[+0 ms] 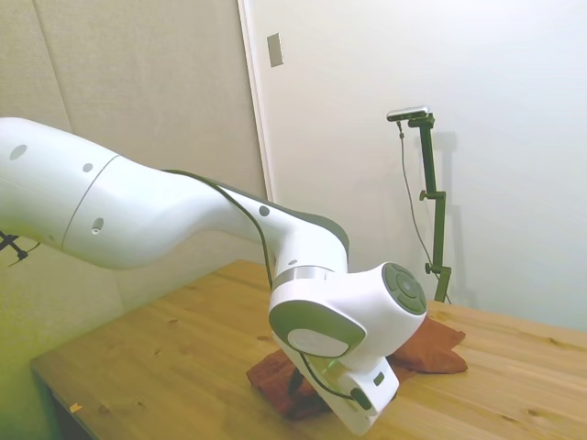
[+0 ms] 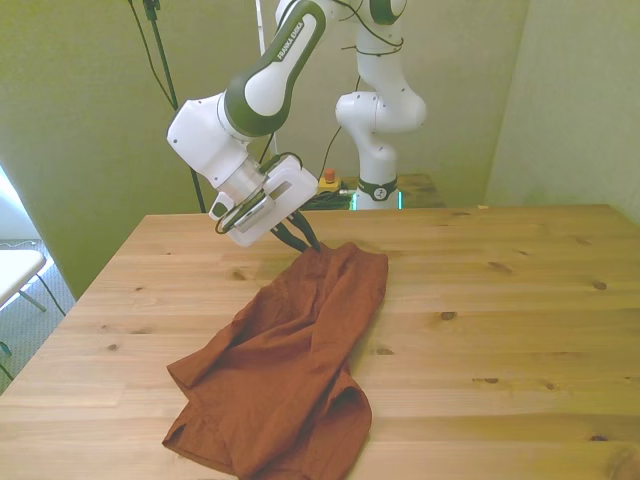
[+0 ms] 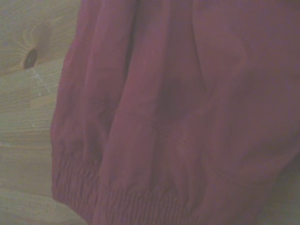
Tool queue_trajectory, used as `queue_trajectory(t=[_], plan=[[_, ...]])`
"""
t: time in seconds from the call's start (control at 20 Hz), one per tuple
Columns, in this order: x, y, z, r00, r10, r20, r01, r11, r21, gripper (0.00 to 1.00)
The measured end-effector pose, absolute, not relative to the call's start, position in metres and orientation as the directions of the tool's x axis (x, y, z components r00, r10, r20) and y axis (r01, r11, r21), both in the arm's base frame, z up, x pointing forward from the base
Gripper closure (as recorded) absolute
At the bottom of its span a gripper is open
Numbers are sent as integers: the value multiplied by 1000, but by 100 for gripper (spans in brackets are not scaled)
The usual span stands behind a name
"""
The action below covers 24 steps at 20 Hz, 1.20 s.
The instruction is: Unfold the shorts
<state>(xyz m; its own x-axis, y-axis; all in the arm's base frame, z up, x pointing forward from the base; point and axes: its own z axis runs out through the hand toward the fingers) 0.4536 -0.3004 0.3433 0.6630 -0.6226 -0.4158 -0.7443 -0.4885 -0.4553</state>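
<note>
The white arm's gripper (image 2: 308,243) is pinching the far edge of the rust-brown shorts (image 2: 290,370), fingers closed on cloth, while the garment is lying folded across the wooden table (image 2: 520,300). Next, seemingly, comes lifting and drawing that layer open.

Bare table (image 2: 520,300) lies open toward the front view's right; the shorts (image 2: 290,370) seemingly the only obstacle.
</note>
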Motion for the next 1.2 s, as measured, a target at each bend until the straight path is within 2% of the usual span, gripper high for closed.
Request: queue_trajectory(t=[0.4, 0.65, 0.95, 1.2], plan=[[446, -312, 352, 660, -618, -427, -747, -475, -465, 100], [451, -303, 385, 699, -579, -419, -710, -497, -498, 100], [472, -254, 428, 768, -525, -368, -637, -562, -528, 100], [487, -221, 444, 801, -485, -351, -597, -598, -535, 100]])
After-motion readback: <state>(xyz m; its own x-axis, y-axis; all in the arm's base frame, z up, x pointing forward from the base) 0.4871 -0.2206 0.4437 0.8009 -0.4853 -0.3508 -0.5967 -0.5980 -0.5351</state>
